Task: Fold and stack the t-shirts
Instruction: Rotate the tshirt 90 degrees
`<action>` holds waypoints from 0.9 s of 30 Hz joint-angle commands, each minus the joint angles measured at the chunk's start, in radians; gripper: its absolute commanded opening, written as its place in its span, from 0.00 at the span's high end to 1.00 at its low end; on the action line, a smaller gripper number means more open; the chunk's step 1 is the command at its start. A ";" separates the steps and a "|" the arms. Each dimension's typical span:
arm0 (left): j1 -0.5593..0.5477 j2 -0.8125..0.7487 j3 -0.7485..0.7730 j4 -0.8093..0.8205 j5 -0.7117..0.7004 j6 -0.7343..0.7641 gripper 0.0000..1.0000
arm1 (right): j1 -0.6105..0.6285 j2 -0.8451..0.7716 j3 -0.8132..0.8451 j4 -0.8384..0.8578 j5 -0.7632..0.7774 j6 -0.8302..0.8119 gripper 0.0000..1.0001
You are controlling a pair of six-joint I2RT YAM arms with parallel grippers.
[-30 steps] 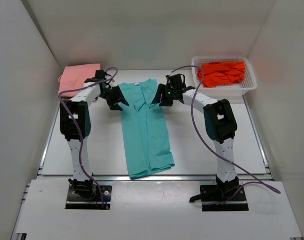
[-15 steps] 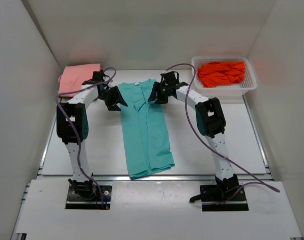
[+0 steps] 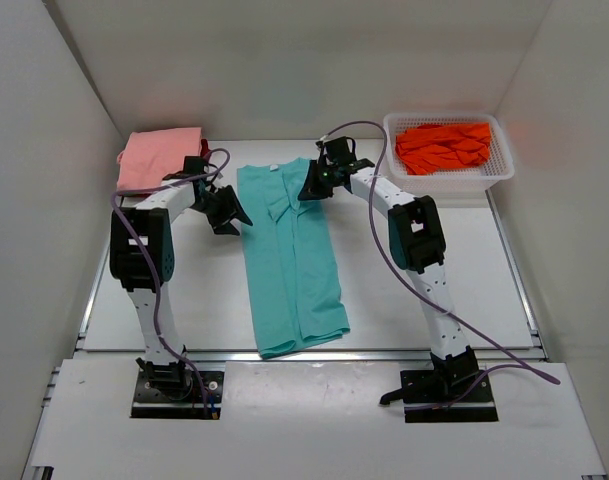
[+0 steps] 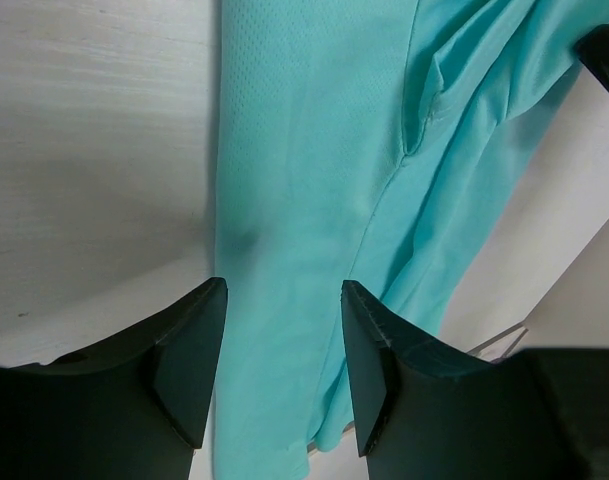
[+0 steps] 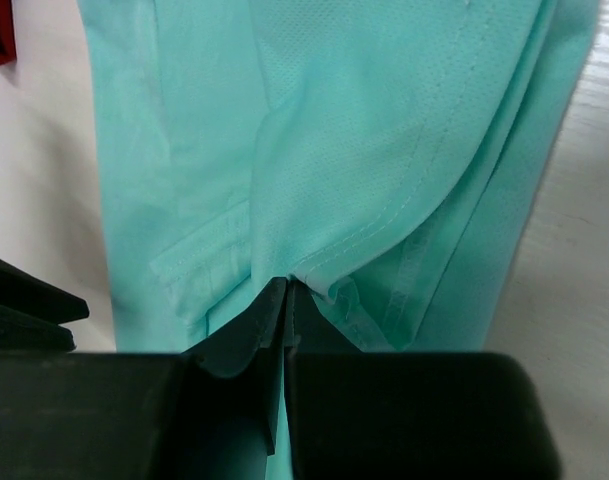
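Note:
The teal t-shirt (image 3: 289,260) lies lengthwise on the table, folded into a long strip. My right gripper (image 3: 309,190) is at its far right corner, shut on a fold of teal cloth (image 5: 334,130) that bunches at the fingertips (image 5: 287,290). My left gripper (image 3: 232,215) is open at the shirt's far left edge, with teal cloth (image 4: 314,150) showing between the fingers (image 4: 282,300) and none of it held. The salmon pink t-shirt (image 3: 159,155) lies folded at the far left, with a bit of the dark red t-shirt (image 3: 205,148) at its edge. The orange t-shirt (image 3: 442,146) lies crumpled in the basket.
The white mesh basket (image 3: 499,170) stands at the far right corner. White walls close in the left, back and right sides. A metal rail (image 3: 404,352) runs along the table's near edge, just past the shirt's hem.
My right arm has stretched farther left and back onto the shirt's far right corner. My left gripper has shifted slightly nearer along the shirt's left edge. The shirt lies as before.

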 commanded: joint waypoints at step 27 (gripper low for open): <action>-0.007 -0.117 -0.115 0.078 -0.014 -0.022 0.39 | 0.107 0.052 0.154 0.171 -0.239 -0.063 0.87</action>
